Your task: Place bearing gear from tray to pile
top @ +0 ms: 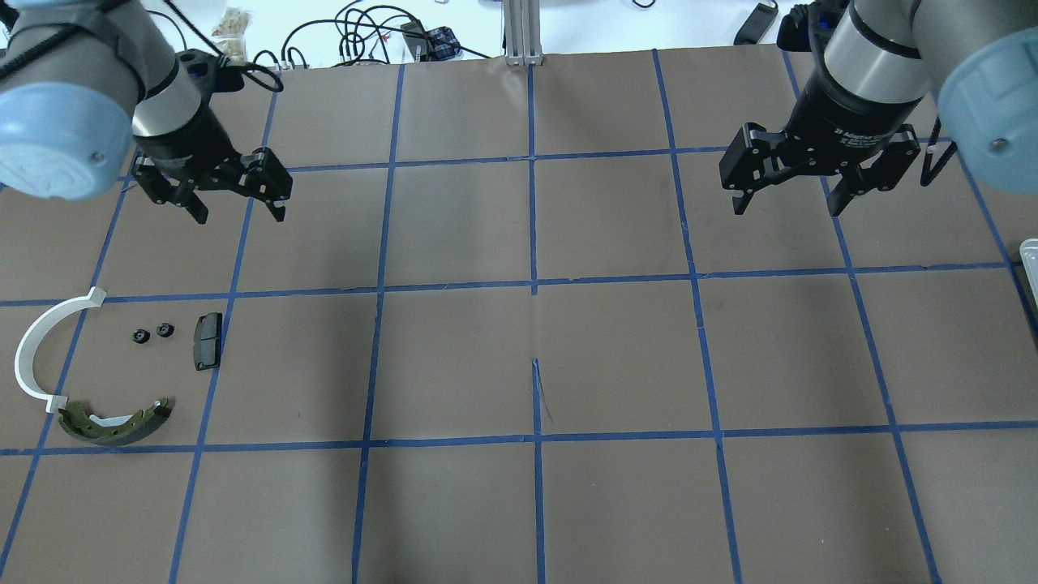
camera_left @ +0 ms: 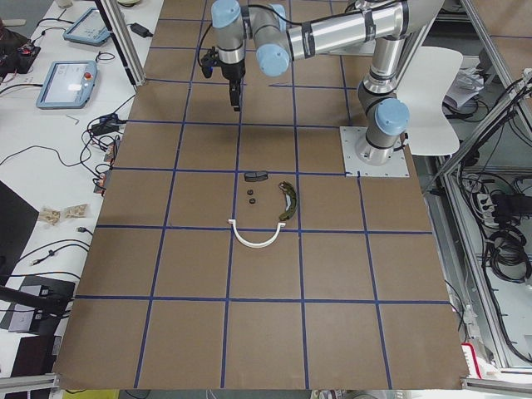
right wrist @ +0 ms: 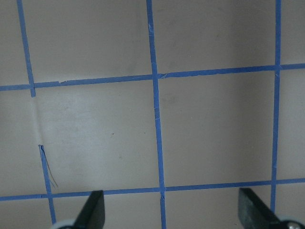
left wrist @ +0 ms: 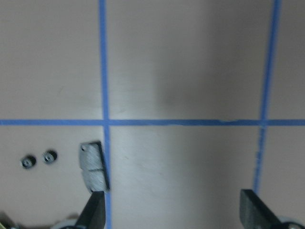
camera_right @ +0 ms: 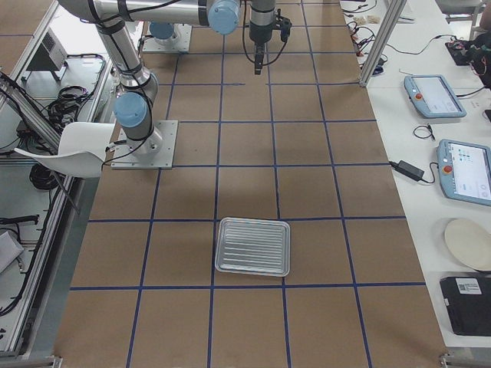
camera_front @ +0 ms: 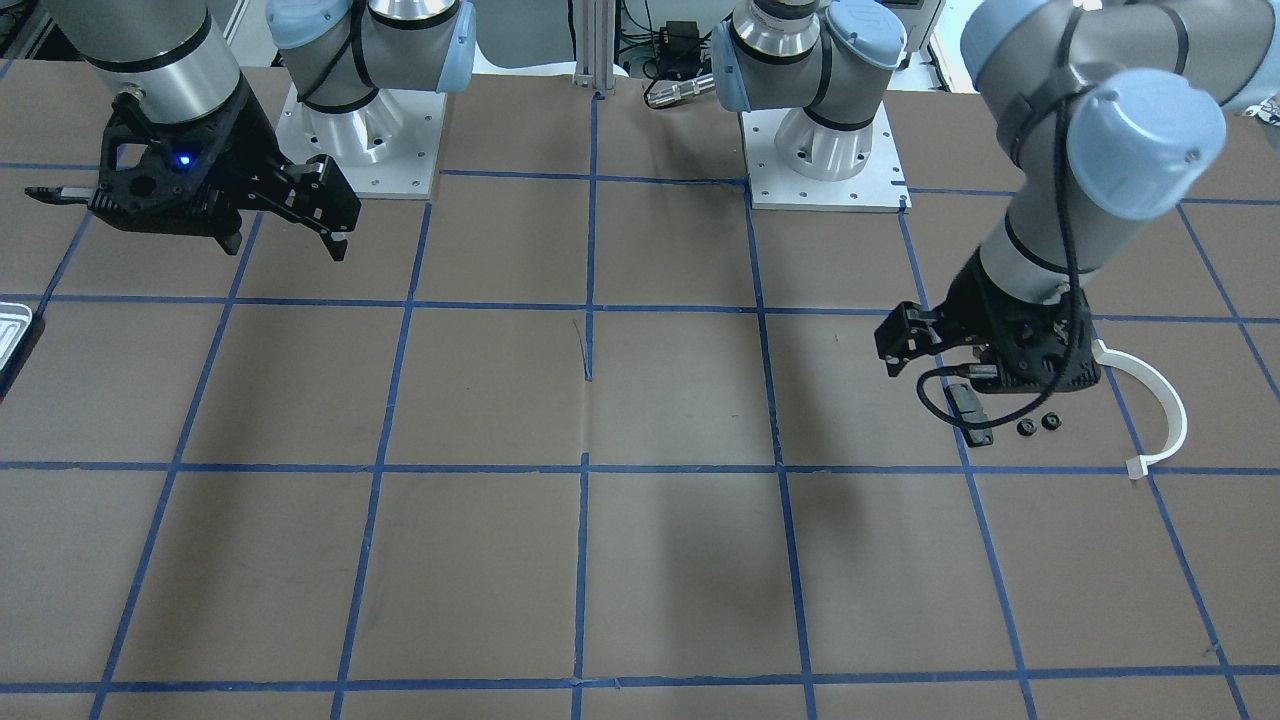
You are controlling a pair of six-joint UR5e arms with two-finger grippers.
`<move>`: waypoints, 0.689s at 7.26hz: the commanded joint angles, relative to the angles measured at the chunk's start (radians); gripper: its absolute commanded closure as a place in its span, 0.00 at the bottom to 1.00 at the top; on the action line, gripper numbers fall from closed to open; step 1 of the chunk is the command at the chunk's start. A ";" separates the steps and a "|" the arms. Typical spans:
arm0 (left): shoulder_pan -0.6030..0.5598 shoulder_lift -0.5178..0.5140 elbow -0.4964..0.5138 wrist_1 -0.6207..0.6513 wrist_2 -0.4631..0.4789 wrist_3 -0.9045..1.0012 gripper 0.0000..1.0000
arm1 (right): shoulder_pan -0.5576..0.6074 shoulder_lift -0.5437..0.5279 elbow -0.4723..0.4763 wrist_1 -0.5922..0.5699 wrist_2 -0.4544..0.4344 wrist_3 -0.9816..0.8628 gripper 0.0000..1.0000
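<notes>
Brown taped worktop (top: 608, 365): left and right jaws both gape empty. Near the left jaws, the bearing gears (top: 165, 329) look small, rigid, light; best pinched across the rim.

We see the shallow silvery ribbed metal tray (camera_right: 253, 247) lying flat on the surface (camera_right: 307, 192), well apart from the pile (camera_left: 288, 202). In that pile, one small black round bearing gear (top: 139, 334) sits just beside a second bearing gear (top: 165, 329), between the thin white plastic arc (top: 36, 349) and the black rectangular pad (top: 207, 341), near the curved brass-and-grey brake shoe (top: 113, 423).
</notes>
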 commanded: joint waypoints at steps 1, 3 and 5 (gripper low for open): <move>-0.089 0.005 0.197 -0.220 0.002 -0.083 0.00 | 0.000 -0.003 0.000 0.000 0.004 0.001 0.00; -0.086 0.048 0.180 -0.233 -0.005 -0.092 0.00 | 0.000 -0.003 0.003 0.000 0.005 0.001 0.00; -0.084 0.088 0.138 -0.202 -0.022 -0.089 0.06 | 0.000 -0.001 0.005 0.002 0.004 0.004 0.00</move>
